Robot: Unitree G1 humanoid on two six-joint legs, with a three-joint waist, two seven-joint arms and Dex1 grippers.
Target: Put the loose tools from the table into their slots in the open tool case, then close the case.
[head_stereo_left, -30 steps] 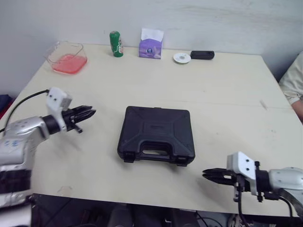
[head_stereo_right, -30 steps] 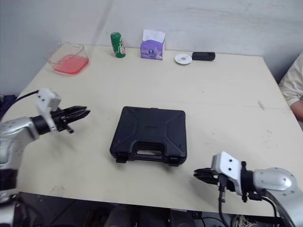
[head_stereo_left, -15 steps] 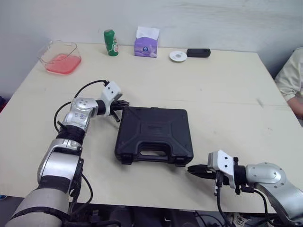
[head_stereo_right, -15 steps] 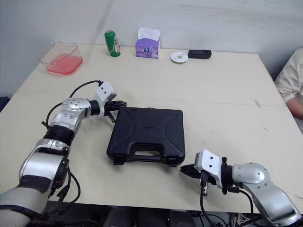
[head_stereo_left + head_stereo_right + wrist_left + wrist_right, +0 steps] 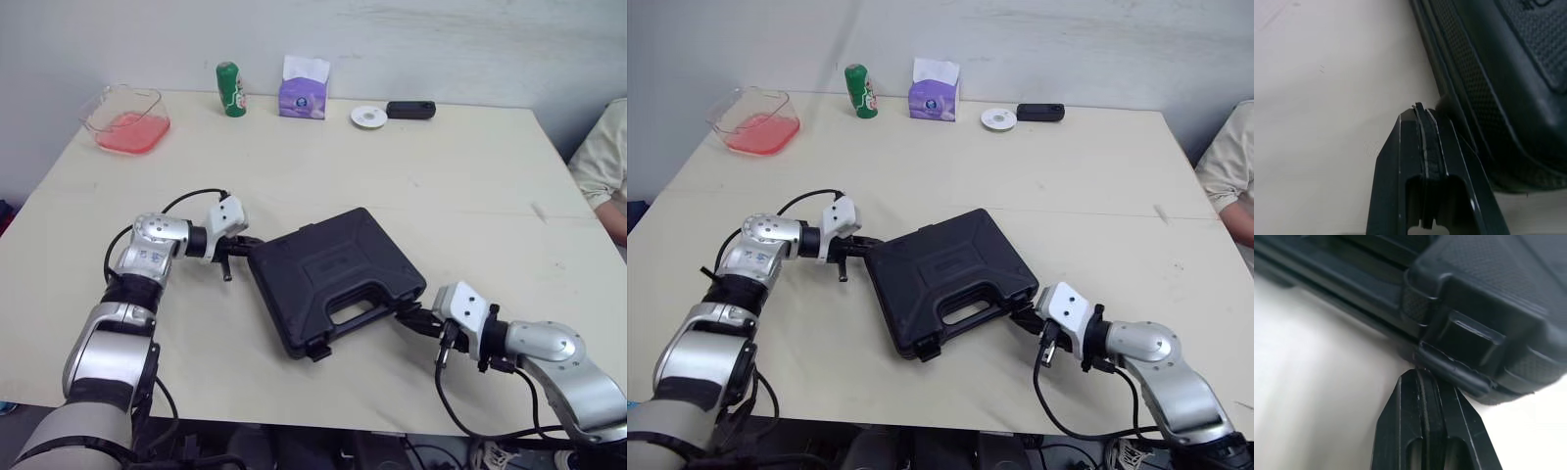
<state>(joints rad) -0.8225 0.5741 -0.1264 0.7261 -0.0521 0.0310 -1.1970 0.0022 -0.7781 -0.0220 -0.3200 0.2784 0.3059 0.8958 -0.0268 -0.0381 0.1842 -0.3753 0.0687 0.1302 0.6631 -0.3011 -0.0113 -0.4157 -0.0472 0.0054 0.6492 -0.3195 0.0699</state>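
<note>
Closed tool case (image 5: pixel 338 277) skewed on the surface (image 5: pixel 470 186), open room all round; left fingers (image 5: pixel 245 242) pinched together, empty, touching its left corner; right fingers (image 5: pixel 411 315) same, at its near-right edge.

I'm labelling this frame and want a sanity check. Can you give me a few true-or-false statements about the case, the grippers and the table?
1. The tool case lies open. False: its lid is down.
2. The right gripper is at a latch of the case. True.
3. The left gripper has its jaws wide open. False: they are shut, beside the case's edge.
4. A green can stands near the far edge of the table. True.
</note>
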